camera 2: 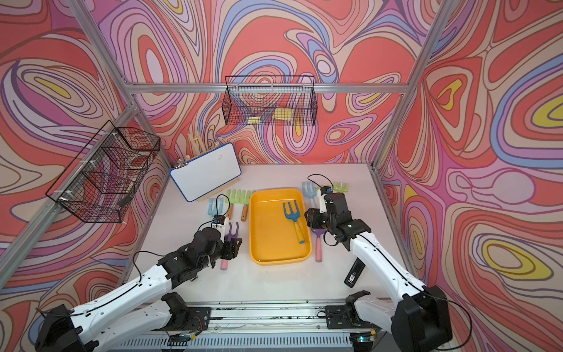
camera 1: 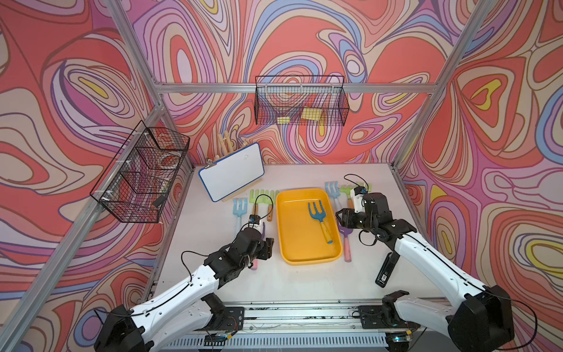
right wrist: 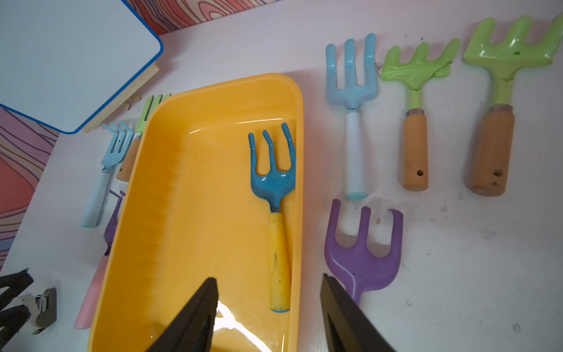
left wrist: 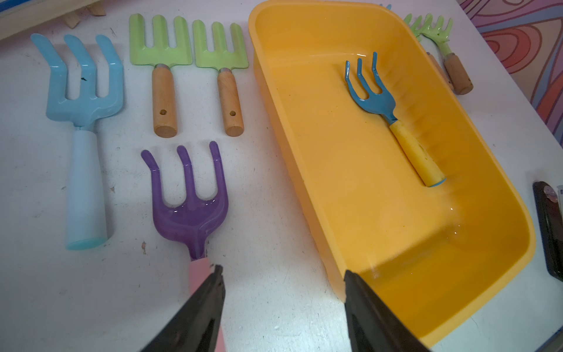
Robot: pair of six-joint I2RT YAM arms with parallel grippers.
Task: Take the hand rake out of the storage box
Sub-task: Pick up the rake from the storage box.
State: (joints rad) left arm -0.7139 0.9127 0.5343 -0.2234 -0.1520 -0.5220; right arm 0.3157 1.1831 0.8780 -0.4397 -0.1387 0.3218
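The storage box (camera 1: 294,237), a shallow yellow-orange tray, lies mid-table in both top views (camera 2: 268,240). Inside it, near its right wall, lies the hand rake (camera 1: 319,215) with a blue three-tined head and a yellow handle; it shows too in the wrist views (left wrist: 377,102) (right wrist: 274,179). My right gripper (right wrist: 269,277) is open over the box's right rim (right wrist: 300,183), its fingers astride the rim and the handle's end. My left gripper (left wrist: 282,271) is open over bare table, between a purple rake (left wrist: 189,213) and the box's left wall (left wrist: 292,170).
Several other rakes lie on the table either side of the box, among them a purple one (camera 1: 345,234) by my right gripper (camera 1: 341,218). A whiteboard (camera 1: 231,175) stands back left. Black wire baskets (camera 1: 300,102) hang on the frame. A black device (camera 1: 386,271) lies front right.
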